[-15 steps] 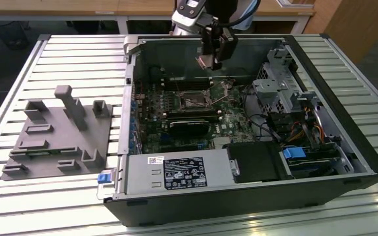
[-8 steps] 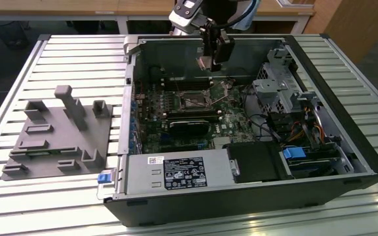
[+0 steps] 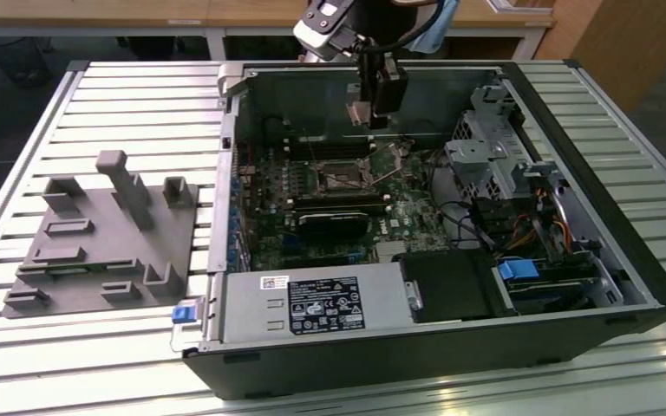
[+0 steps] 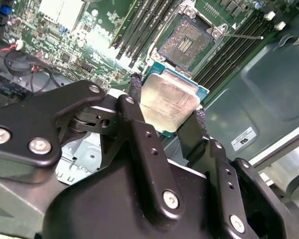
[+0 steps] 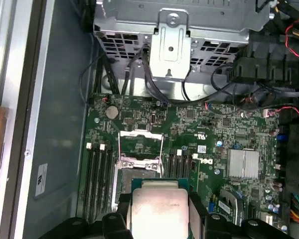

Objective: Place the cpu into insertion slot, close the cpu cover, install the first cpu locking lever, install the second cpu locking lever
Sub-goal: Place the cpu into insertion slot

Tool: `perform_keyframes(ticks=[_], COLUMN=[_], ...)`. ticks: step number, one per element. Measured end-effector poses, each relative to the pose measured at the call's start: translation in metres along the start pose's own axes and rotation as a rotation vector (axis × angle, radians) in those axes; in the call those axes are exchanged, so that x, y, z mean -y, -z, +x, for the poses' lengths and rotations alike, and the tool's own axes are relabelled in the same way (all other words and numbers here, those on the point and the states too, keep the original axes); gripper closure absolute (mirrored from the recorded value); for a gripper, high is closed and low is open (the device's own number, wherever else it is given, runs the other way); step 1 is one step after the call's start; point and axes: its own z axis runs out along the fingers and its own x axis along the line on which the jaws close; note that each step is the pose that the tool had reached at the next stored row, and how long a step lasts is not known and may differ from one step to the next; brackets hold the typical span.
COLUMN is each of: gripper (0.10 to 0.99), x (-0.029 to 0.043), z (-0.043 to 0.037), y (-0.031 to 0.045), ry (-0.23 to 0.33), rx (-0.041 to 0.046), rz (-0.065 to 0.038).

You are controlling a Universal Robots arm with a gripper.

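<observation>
A slatted metal counter, with pale wooden furniture behind it, carries an open computer case. The fingers pinch the cpu by two opposite edges. It is square, with its metal top facing both wrist cameras. Beyond the fingers, apart from the cpu, lies the uncovered insertion slot.

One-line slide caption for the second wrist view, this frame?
Gripper holding the cpu between its fingers above the green board, the uncovered insertion slot just beyond it.
</observation>
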Motion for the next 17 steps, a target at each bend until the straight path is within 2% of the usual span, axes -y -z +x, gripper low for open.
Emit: perform_keyframes(ticks=[4, 17], gripper=[0.545, 0.545], x=[0.0001, 0.0004], z=[0.0008, 0.0008], y=[-0.0017, -0.0059], ry=[-0.020, -0.023], rx=[0.0015, 0.0020], rz=[0.000, 0.000])
